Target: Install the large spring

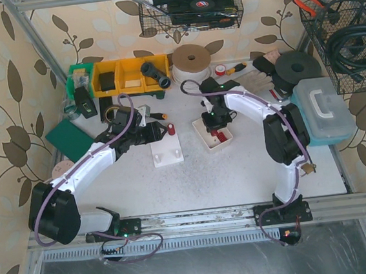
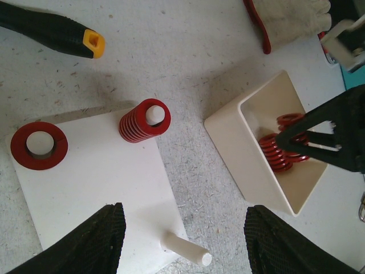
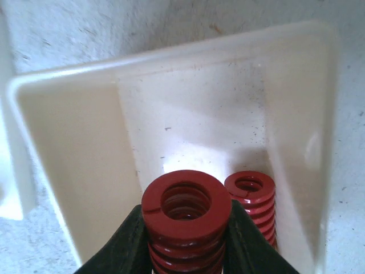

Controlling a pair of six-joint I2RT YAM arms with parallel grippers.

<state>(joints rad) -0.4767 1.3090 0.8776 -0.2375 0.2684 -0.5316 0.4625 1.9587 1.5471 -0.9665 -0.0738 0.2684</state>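
The right pincer [image 3: 185, 246] is clamped on the large spring [image 3: 185, 212] inside the white bin [image 3: 74, 142], with 1 smaller spring [image 3: 251, 197] just right of its fingers. Lift straight up to clear the bin wall, then centre the bore over the bare peg [image 2: 185, 249], which lies between the spread-apart fingers of the left pincer [image 2: 183, 216]. No legible writing shows.

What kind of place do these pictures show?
Probably a workshop bench set up for robot work. Yellow parts bins stand at the back of the table, a wire basket holding a wrench and other tools hangs above them, and a plastic toolbox sits at the right.
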